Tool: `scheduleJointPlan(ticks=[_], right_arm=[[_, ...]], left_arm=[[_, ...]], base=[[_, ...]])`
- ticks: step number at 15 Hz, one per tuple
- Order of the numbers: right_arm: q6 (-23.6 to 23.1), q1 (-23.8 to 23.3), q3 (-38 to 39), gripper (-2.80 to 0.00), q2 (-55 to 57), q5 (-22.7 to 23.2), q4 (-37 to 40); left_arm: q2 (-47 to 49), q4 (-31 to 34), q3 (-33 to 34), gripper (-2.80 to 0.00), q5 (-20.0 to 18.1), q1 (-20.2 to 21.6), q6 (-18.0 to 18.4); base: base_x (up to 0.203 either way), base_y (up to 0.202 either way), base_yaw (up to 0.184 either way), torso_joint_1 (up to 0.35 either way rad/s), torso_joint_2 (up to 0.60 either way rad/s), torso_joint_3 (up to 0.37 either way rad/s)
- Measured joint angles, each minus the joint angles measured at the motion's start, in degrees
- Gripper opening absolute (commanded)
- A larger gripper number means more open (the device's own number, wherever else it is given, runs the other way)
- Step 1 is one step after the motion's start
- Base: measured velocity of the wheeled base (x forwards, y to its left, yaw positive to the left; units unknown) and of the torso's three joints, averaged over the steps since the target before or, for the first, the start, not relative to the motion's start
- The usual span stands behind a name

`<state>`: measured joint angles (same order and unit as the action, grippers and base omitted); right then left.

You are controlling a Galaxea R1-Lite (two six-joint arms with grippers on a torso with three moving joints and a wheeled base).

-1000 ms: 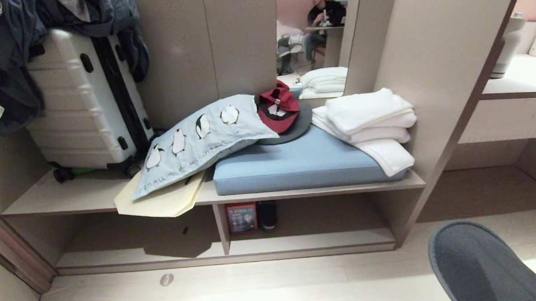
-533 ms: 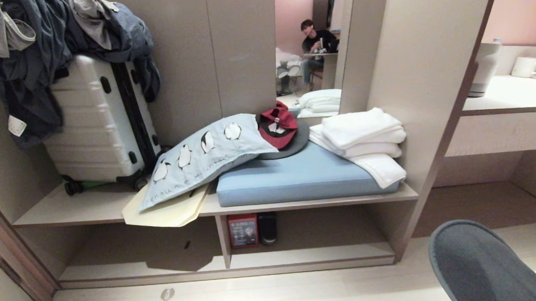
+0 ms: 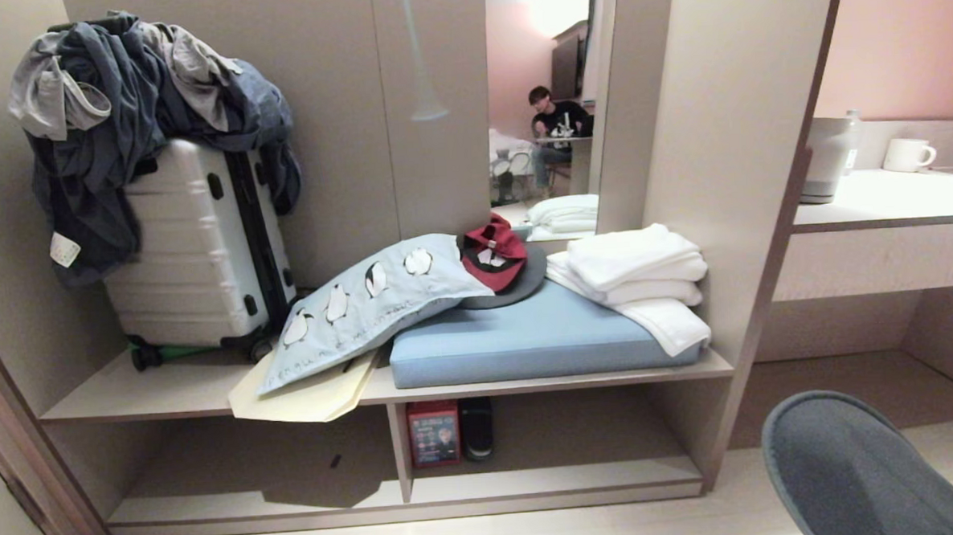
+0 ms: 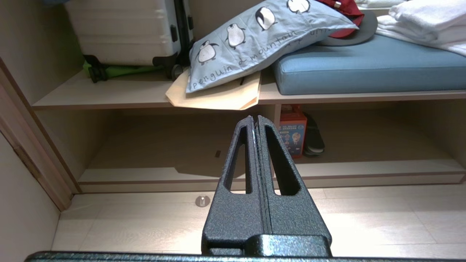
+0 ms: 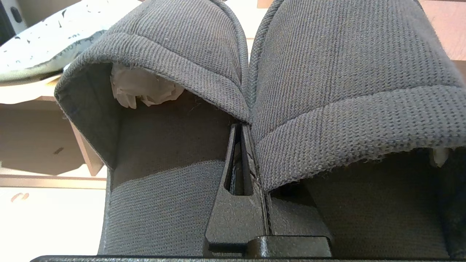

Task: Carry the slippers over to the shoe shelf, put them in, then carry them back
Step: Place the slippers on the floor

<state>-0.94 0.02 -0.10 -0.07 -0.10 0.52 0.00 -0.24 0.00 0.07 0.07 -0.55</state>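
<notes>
Robot facing wood cubby unit, right gripper (image 5: 244,145) carrying slippers (image 3: 856,476).

Pale floor (image 3: 536,534); shelf (image 3: 550,480) sitting low under bench (image 3: 168,389) holding suitcase (image 3: 202,255), pillow (image 3: 365,304), towels (image 3: 638,276). Right wrist view alone showing fingers clenching both slippers' inner edges, paper (image 5: 142,87) inside one. Left wrist view showing left gripper (image 4: 255,122) pressing closed, holding nothing, over floor.

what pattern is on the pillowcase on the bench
Pale blue pillowcase printed with black-and-white penguins and handwritten lettering; clearest in the left wrist view.
</notes>
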Motion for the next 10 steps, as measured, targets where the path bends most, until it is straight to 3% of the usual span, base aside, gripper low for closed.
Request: scheduleJointPlan(ticks=[10], right_arm=[[0.0,0.0,0.0,-2.8,0.0,0.0,0.0]], left_arm=[[0.0,0.0,0.0,-2.8,0.0,0.0,0.0]], base=[[0.0,0.0,0.0,0.0,0.0,0.0]])
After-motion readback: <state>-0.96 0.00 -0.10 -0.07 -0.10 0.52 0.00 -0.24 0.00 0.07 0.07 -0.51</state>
